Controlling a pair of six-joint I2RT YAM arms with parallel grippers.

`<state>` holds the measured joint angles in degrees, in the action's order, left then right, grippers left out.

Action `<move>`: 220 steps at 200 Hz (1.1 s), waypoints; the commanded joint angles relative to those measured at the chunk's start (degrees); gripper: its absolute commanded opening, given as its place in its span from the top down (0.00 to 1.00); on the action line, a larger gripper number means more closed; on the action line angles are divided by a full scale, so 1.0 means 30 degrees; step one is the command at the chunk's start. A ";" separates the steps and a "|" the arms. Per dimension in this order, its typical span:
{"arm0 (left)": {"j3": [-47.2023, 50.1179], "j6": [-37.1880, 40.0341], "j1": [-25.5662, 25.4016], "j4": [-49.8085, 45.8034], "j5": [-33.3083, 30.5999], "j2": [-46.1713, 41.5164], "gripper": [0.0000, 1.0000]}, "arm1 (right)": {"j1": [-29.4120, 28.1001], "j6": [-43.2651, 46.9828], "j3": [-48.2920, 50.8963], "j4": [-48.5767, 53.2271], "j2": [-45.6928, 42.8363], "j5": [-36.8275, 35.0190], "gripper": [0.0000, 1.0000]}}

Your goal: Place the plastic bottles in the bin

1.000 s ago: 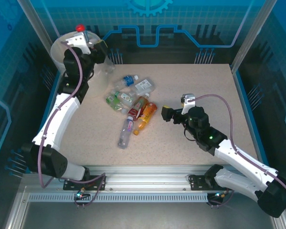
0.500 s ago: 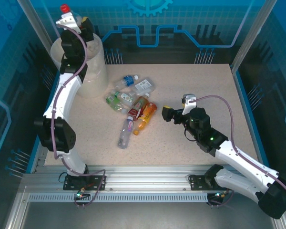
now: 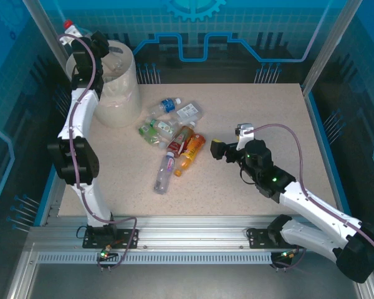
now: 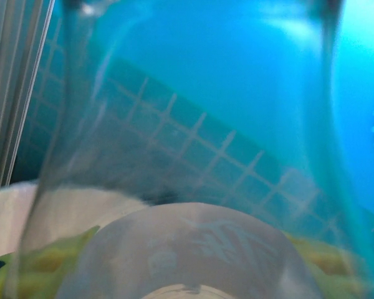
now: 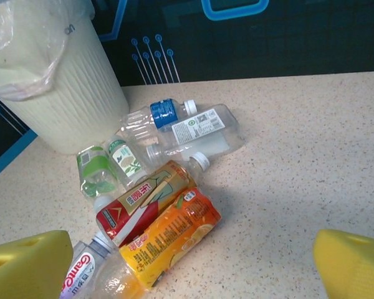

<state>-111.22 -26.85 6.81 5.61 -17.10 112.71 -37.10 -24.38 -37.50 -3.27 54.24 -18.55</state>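
Observation:
Several plastic bottles (image 3: pixel 173 134) lie in a heap mid-table: an orange one (image 5: pixel 168 240), a red-and-gold labelled one (image 5: pixel 143 199), green-labelled ones (image 5: pixel 93 171) and clear ones (image 5: pixel 196 128). The cream bin (image 3: pixel 115 81) with its clear liner stands at the far left corner. My left gripper (image 3: pixel 76 36) is raised high behind the bin's left side, shut on a clear bottle (image 4: pixel 193 187) whose red cap (image 3: pixel 68 23) points up. My right gripper (image 3: pixel 217 149) hovers open just right of the heap, its yellow fingers (image 5: pixel 25 268) wide apart above the orange bottle.
A blue-edged frame and metal posts (image 3: pixel 47 25) border the table, close to the raised left arm. Bare speckled tabletop (image 3: pixel 268 112) spreads to the right of the heap. The bin's ribbed wall (image 5: pixel 68 106) stands right beside the green-labelled bottles.
My left arm has swung from over the bin's rim up and to the far left, carrying the red-capped bottle. The right arm and the heap have stayed put.

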 commanded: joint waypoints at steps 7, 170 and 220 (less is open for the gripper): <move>-0.1193 -0.2932 0.0191 -0.0316 -0.0947 0.1105 0.37 | -0.0113 -0.0085 -0.1242 0.0723 0.0366 0.0477 0.00; -0.2127 -0.4990 0.0166 -0.2584 0.0074 0.0757 0.11 | -0.0114 -0.0316 -0.1766 0.1950 0.0813 0.0250 0.00; 0.0402 -0.3926 -0.0266 -0.1150 0.0763 -0.1958 0.08 | -0.0102 -0.0537 -0.1799 0.1767 0.1066 0.0073 0.00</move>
<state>-112.86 -41.67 6.85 -1.37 -17.02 113.30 -37.12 -25.02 -42.02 2.15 57.28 -17.37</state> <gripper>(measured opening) 0.917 0.997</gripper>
